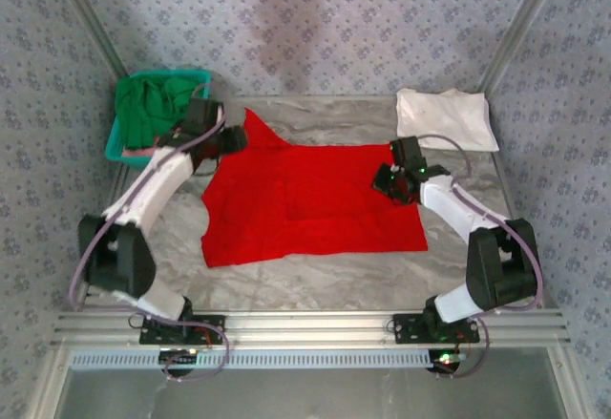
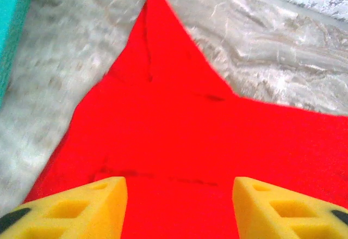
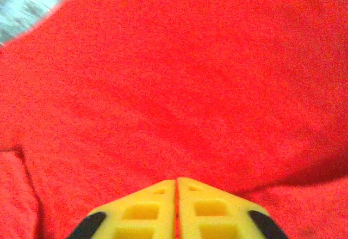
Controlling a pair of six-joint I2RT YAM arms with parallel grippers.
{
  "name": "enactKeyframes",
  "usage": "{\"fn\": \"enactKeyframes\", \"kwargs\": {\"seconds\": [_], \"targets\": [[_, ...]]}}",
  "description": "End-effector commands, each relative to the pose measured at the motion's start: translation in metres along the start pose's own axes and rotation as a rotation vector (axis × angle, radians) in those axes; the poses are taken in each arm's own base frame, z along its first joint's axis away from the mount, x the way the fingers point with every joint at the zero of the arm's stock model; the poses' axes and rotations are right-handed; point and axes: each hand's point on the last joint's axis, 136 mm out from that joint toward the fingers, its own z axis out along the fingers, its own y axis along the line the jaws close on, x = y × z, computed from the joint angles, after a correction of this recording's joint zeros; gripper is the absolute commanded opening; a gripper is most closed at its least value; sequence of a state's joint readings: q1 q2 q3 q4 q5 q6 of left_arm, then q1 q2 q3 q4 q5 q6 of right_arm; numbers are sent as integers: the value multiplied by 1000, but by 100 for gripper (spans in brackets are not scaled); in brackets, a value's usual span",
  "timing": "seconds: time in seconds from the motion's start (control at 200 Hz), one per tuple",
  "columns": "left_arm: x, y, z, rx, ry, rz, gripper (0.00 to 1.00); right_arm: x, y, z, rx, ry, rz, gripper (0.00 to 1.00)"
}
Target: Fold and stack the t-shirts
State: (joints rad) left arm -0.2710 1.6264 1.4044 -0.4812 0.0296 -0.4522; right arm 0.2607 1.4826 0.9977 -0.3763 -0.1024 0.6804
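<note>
Now, left tool [image 2: 177, 195]: hovering released over red t-shirt [image 2: 179, 119]
right tool [image 3: 176, 198]: hovering nearly shut and empty over its cloth
risk: one-sided pull possibly bunching the fold

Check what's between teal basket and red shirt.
Bare marble table in the left wrist view; in the top view the left gripper reaches across that gap over the red shirt.

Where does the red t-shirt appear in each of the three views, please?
Top external: red t-shirt spread flat at the picture's centre.
Left wrist: red t-shirt covers centre and right, narrowing upward.
Right wrist: red t-shirt from bottom edge to top edge.
Shared landmark: marbled table beside the cloth; probably right wrist's blurred top-left patch.
</note>
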Motion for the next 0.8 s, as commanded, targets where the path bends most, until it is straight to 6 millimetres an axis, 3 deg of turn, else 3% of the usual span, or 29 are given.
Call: {"fn": "enactKeyframes", "kwargs": {"seconds": [0.0,0.175,0.205,0.23,0.39,0.59,0.794], "targets": [[-6,1,44,5,103,64,56,-23,16,-5,-28,-24,-95,18],[-26,5,105,-24,175,39,58,-42,20,-3,-65,-57,-128,30],[-18,11,113,-47,215,32,59,-43,18,-2,-63,-57,-124,31],[-24,10,117,-50,208,30,59,-45,16,-2,-66,-55,-121,32],[-18,27,150,-116,243,3,63,-53,8,-2,-84,-53,-103,33],[-14,21,180,-73,276,-8,60,-55,-2,3,-85,-37,-84,34],[-7,23,197,-102,302,-1,59,-55,-6,9,-103,-30,-61,34]]}}
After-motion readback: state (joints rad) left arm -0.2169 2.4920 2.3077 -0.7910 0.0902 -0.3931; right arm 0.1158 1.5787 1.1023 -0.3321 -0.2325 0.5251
